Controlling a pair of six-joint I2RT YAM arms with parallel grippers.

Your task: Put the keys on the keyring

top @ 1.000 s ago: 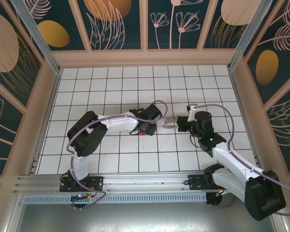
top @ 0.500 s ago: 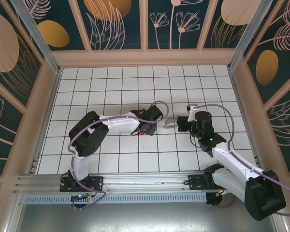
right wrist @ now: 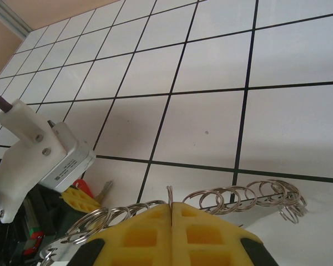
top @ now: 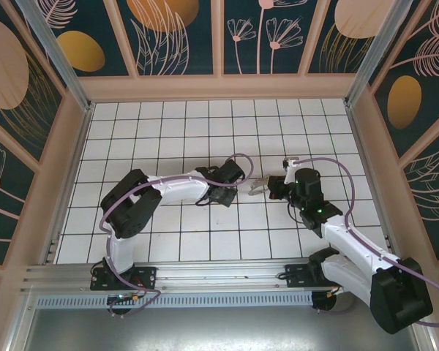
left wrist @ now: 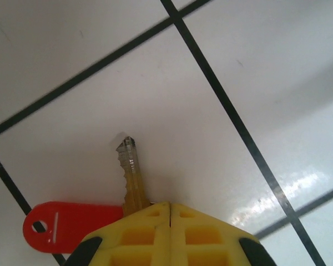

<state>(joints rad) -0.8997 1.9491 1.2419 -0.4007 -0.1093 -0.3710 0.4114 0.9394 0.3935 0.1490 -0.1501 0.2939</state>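
Note:
A key with a red plastic head (left wrist: 72, 224) and a silvery blade (left wrist: 130, 174) lies on the white tile. My left gripper (left wrist: 170, 208) is shut, seam tight. The blade runs in behind its left fingertip (left wrist: 139, 230), and nothing shows in the seam. In the top view this gripper (top: 221, 196) covers the key. My right gripper (right wrist: 171, 208) is shut on the keyring (right wrist: 170, 194), a thin wire loop poking up from the seam. Several small silvery split rings (right wrist: 250, 194) hang along it on both sides. In the top view the keyring (top: 257, 187) points at the left gripper.
The right wrist view shows the left arm's white camera housing (right wrist: 33, 149) close at the left, with the red key head (right wrist: 84, 187) beneath it. Dark patterned walls (top: 219, 88) in pale frames ring the tiled floor. The two grippers stand about one tile apart.
My left gripper has closed its fingers and settled over the red key, which no longer shows in the top view. The right arm and the keyring have not moved.

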